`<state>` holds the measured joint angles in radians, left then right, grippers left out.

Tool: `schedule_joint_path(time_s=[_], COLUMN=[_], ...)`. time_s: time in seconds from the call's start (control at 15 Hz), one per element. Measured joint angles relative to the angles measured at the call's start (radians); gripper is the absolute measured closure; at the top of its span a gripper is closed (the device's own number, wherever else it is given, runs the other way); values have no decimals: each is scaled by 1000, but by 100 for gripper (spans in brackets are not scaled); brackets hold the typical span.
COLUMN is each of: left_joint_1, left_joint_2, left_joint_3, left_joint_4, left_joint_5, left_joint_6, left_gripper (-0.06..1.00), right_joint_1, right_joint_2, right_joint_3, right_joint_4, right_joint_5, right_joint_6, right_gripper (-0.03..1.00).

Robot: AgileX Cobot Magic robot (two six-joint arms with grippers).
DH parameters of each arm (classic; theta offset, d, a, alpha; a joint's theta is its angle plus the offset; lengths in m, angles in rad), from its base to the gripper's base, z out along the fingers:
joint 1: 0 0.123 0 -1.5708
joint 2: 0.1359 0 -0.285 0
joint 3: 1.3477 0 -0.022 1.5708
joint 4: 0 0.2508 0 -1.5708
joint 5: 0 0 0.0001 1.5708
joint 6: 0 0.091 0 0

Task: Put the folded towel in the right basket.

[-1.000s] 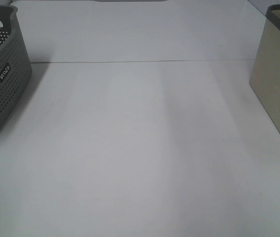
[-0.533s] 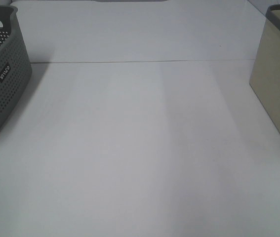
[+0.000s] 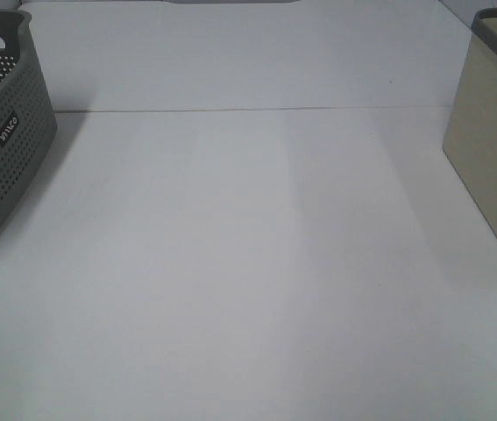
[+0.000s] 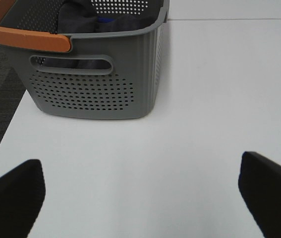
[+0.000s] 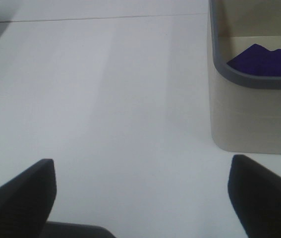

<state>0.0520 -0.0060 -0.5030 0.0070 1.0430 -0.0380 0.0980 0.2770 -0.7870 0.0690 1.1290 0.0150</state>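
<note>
The right basket (image 3: 492, 167) is beige with a grey rim and stands at the table's right edge. In the right wrist view a dark blue folded towel (image 5: 262, 60) lies inside that basket (image 5: 249, 124). My right gripper (image 5: 140, 198) is open and empty, over bare table a short way from the basket. My left gripper (image 4: 140, 198) is open and empty, over the table in front of the grey basket (image 4: 95, 94). Neither gripper shows in the exterior high view.
The grey perforated basket (image 3: 3, 158) with an orange handle (image 4: 21, 35) stands at the table's left edge. It holds dark grey cloth (image 4: 78, 20). A thin seam line (image 3: 257, 110) crosses the white table at the back.
</note>
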Motion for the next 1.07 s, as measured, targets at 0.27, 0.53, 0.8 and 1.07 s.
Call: schedule_joint_path(time_s=[0.27,0.53,0.8,1.07], left_joint_1=[0,0,0,0], left_joint_2=[0,0,0,0], left_joint_3=[0,0,0,0], left_joint_4=[0,0,0,0], left_joint_5=[0,0,0,0], left_joint_6=[0,0,0,0], left_gripper=[-5,-5,-5,-5], right_joint_1=[0,0,0,0], right_joint_2=[-277,-280,-280,-280], right_joint_3=[134,295,332,332], right_joint_4=[-1,-8,-7,-3], right_joint_5=[47,-27,-24,-24], right_joint_6=[-15,-71,-71,-71], right_gripper=[6,7,7,7])
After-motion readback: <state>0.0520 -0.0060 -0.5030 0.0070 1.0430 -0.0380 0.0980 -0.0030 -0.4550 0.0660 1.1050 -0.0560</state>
